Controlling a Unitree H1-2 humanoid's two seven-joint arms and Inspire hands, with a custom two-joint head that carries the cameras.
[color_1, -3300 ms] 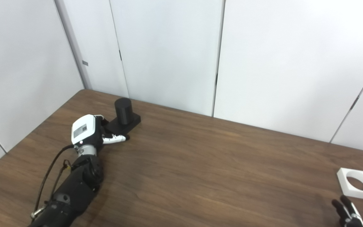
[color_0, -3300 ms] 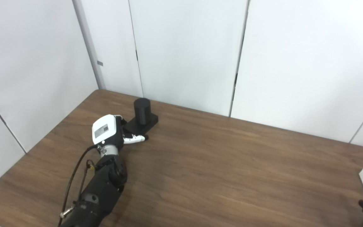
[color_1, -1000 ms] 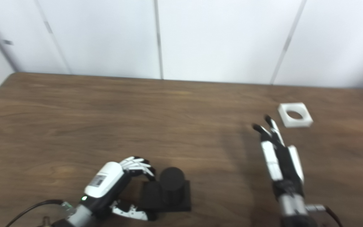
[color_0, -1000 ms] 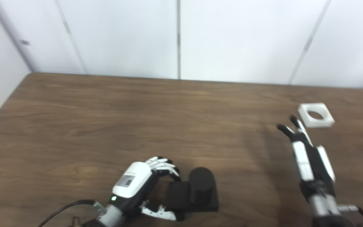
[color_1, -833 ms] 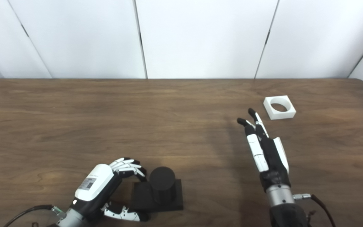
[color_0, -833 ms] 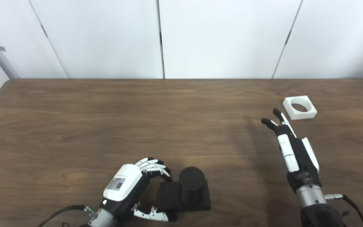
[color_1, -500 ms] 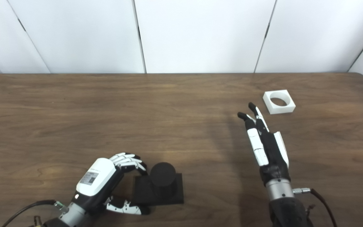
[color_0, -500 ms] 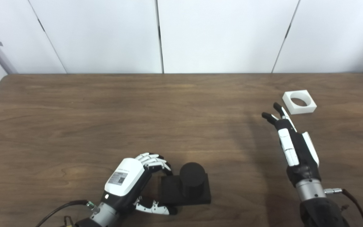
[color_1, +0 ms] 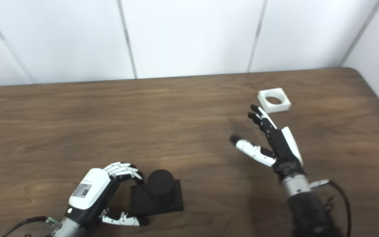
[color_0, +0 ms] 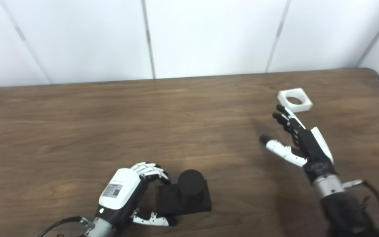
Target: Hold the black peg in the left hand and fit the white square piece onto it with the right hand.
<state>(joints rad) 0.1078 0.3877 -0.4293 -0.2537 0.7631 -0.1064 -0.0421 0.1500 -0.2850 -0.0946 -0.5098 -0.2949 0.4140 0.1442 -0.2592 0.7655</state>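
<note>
The black round peg point(color_0: 191, 183) stands straight up on its flat black square base point(color_0: 183, 201), so its long way points up from the brown wooden table point(color_0: 117, 125). It sits near the front edge of the table, a bit left of the middle. The left hand point(color_0: 127, 192) is right next to the base on its left side. Its fingers point(color_0: 150, 169) curl over the back corner of the base and its thumb point(color_0: 153, 220) lies along the front edge. The hand looks wrapped around that side of the base, but the base is flat on the table, and I cannot tell how tight the hold is. The white square piece point(color_0: 294, 99) lies flat far off on the right side of the table, toward the back. It has a big round hole in the middle, and the hole faces up. You can see brown table through the hole. The right hand point(color_0: 296, 140) is above the table, just in front of the white piece and a little to its left. Its fingers point(color_0: 286, 119) are stretched out and spread, pointing toward the white piece, and its thumb point(color_0: 276, 148) sticks out to the left. This hand is wide and holds nothing. Its fingertips are close to the white piece but do not touch it. White wall panels point(color_0: 209, 33) stand behind the table.
</note>
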